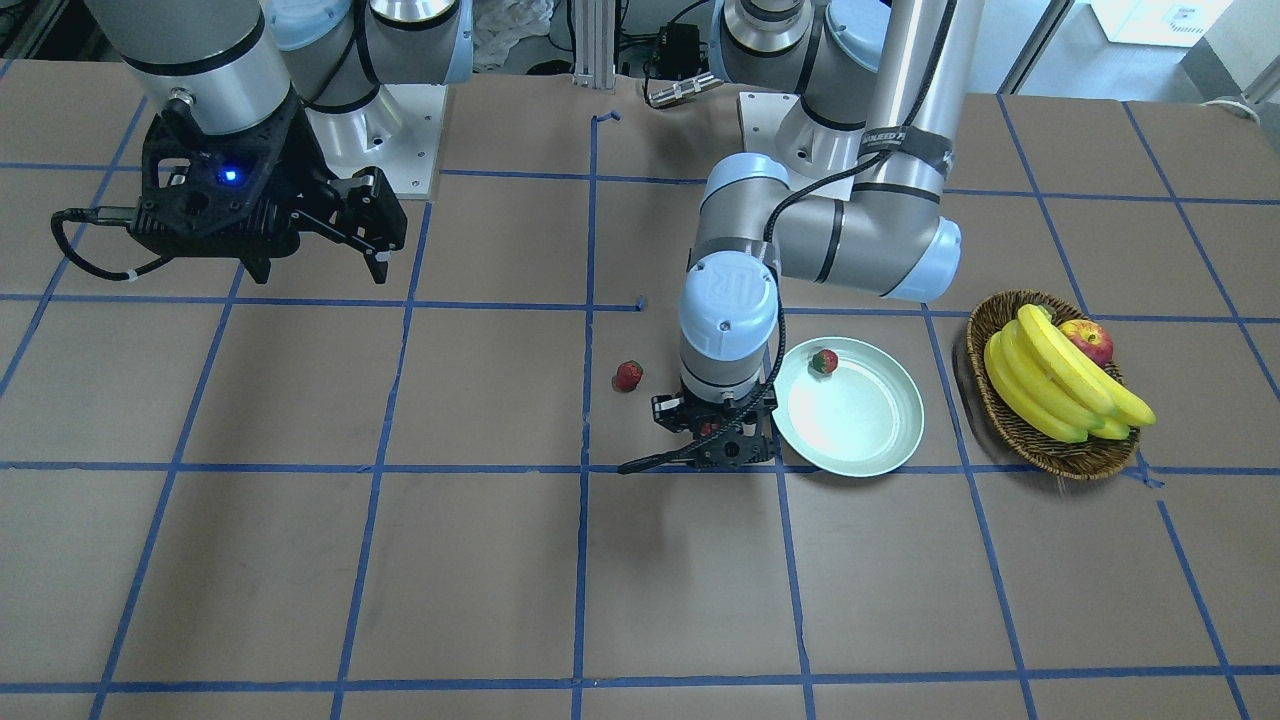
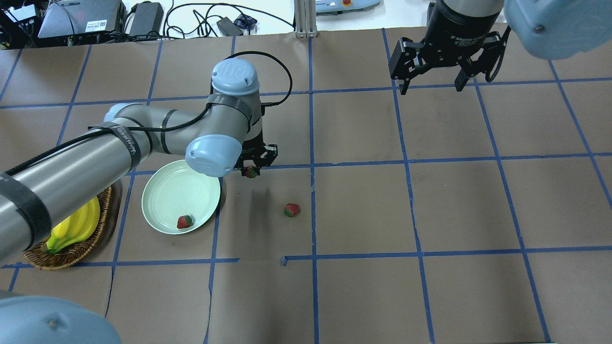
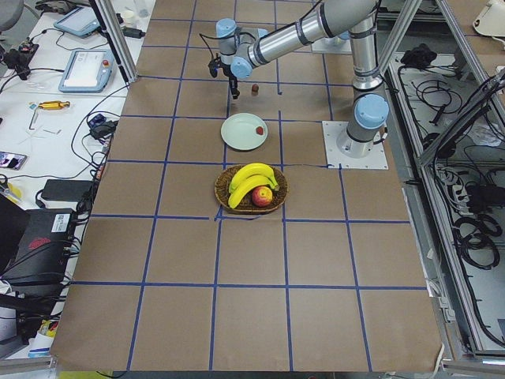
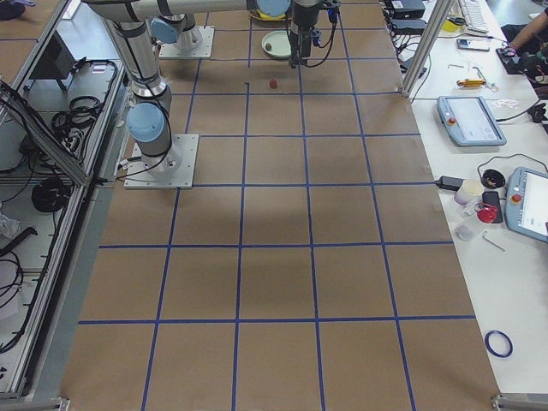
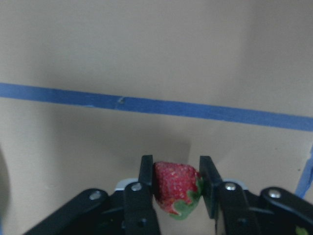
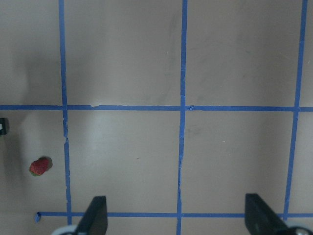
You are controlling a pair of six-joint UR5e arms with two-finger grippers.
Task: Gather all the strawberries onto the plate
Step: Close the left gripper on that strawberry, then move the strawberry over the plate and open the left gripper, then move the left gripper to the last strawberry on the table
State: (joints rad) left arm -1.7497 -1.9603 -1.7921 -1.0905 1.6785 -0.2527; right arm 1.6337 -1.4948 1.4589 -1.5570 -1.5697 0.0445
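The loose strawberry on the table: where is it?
In the overhead view, the strawberry lies right of the plate, just left of the central blue tape line.

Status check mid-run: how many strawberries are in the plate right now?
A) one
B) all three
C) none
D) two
A: only one, the plated strawberry, lies inside the plate. The held strawberry is clamped in the left gripper, and the loose strawberry sits on the table.
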